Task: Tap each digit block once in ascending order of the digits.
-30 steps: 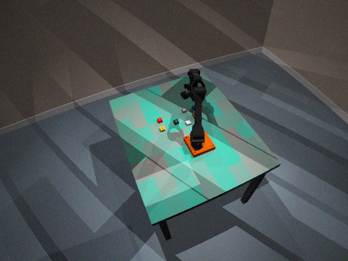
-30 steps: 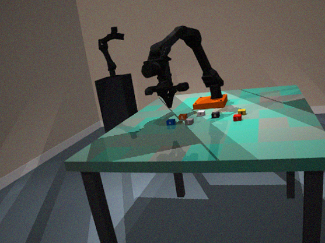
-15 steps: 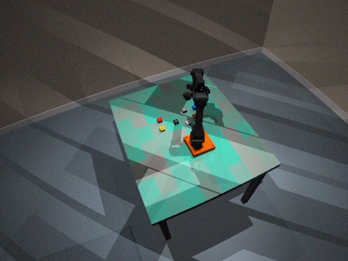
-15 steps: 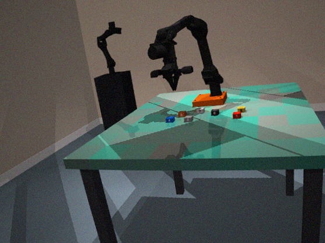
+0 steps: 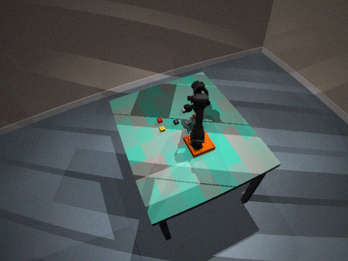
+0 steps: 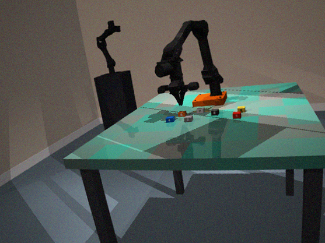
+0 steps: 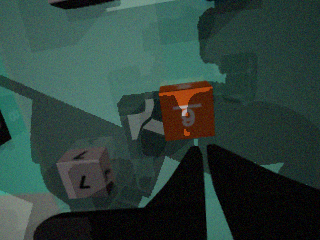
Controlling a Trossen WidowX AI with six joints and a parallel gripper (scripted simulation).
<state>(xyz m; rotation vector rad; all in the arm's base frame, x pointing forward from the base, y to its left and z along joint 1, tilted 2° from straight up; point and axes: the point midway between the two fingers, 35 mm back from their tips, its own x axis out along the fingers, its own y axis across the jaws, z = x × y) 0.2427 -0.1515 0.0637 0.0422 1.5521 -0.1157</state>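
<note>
Gripper (image 6: 180, 104) (image 7: 202, 153): fingers nearly together, nothing held, tips above table.
Orange block (image 6: 181, 113) (image 7: 187, 113): on tabletop (image 5: 168, 182) (image 6: 190, 156), well in from all edges, just below tips.
Red block (image 5: 159, 120) (image 6: 236, 115): beside yellow block (image 5: 162, 129) (image 6: 241, 109), away from corners.

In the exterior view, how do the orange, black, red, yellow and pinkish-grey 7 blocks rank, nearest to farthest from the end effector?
1. Orange block: just below.
2. Pinkish-grey 7 block: picture right.
3. Black block: farther right.
4. Red block and yellow block: far right, too close to call.
</note>
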